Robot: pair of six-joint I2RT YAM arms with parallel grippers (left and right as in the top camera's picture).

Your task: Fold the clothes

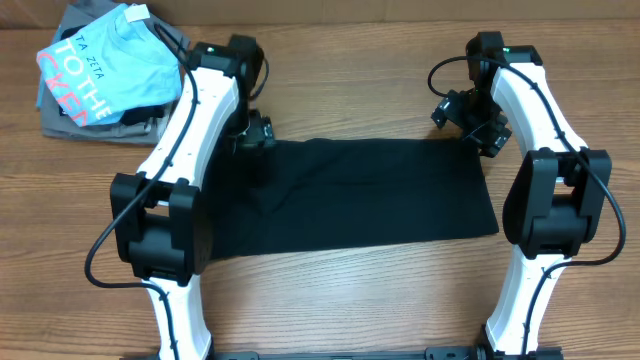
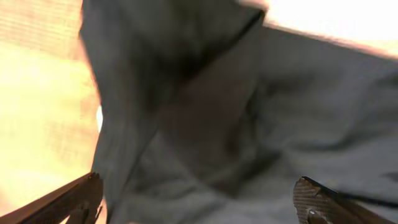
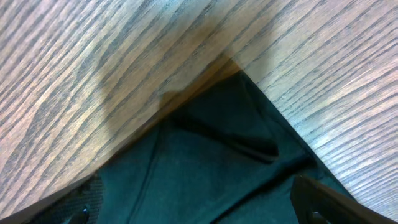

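Left pincer [image 2: 198, 190] and right pincer [image 3: 196, 190] gape wide over far corners of the black shirt [image 1: 350, 195]

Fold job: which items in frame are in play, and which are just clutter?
In play:
black shirt, spread out between the arms
left claw, open, at its far-left corner
right claw, open, at its far-right corner

Clutter:
light blue tee with lettering, far left
grey folded garments under the tee
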